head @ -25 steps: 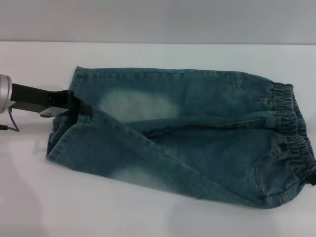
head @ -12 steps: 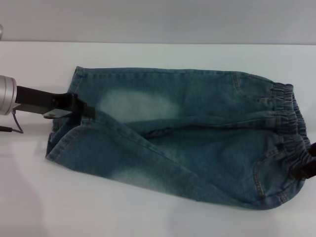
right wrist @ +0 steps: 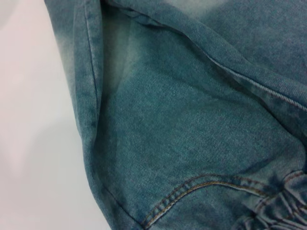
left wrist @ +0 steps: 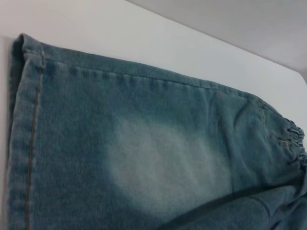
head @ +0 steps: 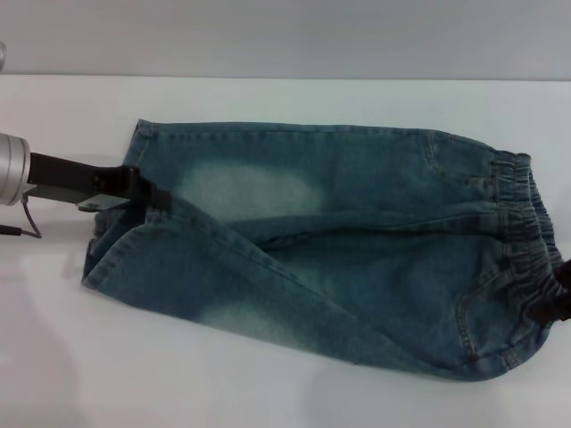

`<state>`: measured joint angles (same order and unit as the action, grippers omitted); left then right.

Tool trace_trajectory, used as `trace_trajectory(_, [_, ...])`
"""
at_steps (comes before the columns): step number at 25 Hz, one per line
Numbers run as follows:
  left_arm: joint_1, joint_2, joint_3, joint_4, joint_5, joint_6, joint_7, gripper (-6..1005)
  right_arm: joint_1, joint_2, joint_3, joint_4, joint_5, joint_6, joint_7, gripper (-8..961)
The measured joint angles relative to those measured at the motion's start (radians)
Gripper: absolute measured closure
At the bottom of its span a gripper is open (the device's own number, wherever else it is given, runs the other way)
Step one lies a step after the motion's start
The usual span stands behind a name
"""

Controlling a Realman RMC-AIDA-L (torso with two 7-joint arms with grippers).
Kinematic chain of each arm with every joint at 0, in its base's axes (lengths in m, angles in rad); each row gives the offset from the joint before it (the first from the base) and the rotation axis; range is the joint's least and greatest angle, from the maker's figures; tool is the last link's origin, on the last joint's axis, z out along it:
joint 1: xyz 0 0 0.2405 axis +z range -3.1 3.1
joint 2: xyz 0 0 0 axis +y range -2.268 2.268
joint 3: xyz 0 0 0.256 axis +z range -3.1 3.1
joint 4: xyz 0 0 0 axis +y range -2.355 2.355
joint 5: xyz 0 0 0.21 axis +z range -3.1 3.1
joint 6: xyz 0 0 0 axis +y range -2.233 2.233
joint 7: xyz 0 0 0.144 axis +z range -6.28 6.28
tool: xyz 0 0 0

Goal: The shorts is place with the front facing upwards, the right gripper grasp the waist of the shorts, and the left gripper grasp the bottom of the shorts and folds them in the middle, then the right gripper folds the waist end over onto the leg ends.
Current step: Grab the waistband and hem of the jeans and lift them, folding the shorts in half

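The shorts [head: 339, 259] are lying across the bench [head: 285, 98], long axis running side to side: leg ends [head: 111, 232] toward the left edge, the waist of the shorts [head: 526, 232] toward the right edge.

The left gripper [head: 152, 198] is reaching in from the left edge and meeting the hems where the two legs join; it looks closed on a hem, but I cannot tell for sure.

The right gripper [head: 551, 308] is showing only as a dark tip at the waistband's near end; opening not visible.

Each arm is nearer its own end.

The left wrist view is showing the far leg's hem and faded patch; the right wrist view is showing pocket stitching beside the gathered band, which the head view is also showing plainly.
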<state>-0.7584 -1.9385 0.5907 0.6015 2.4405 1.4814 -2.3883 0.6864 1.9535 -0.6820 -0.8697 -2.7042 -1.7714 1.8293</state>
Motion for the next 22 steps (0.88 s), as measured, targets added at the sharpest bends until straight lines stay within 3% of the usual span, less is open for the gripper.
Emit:
trace_trajectory(4, [-0.002,0.002,0.001,0.000,0.000,-0.006,0.000,976,0.001,-0.001,-0.005,0.011,-0.001,0.003,-0.005,530])
trace_trajectory(9, [-0.004,0.003,0.001,-0.001,0.000,-0.009,0.000,976,0.001,-0.001,-0.006,0.012,-0.003,0.004,-0.005,766])
trace_trajectory(17, [-0.007,0.005,-0.001,0.001,-0.004,-0.014,-0.002,976,-0.029,-0.008,0.050,0.024,0.045,0.007,-0.067,946])
trace_trajectory(22, [-0.007,0.019,-0.021,0.010,-0.031,-0.024,-0.011,977,-0.069,-0.029,0.162,0.105,0.121,0.057,-0.145,946])
